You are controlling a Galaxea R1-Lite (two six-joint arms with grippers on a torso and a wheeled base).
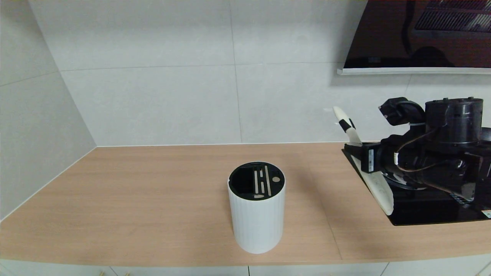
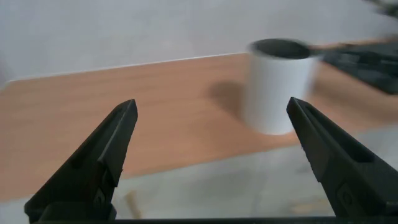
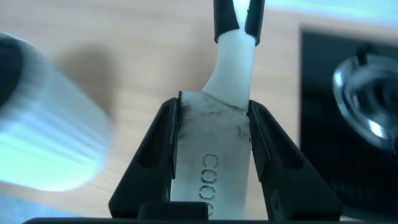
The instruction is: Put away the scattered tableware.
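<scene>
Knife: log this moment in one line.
right gripper shut on knife | knife apart from holder | holder upright on counter, slots vacant | left gripper open

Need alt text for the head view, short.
The right gripper holds a white knife tilted above the edge of a black cooktop at the right. A white cylindrical holder with a black slotted top stands in the middle of the wooden counter.

Knife [image 1: 378, 186]: white with a black-banded handle; we see it tilted handle-up, clamped in the right gripper [image 1: 362, 153] over the cooktop's [image 1: 422, 211] left edge.
Knife holder [image 1: 257, 214]: white ribbed cylinder, black slotted top, upright, left of the cooktop.
</scene>
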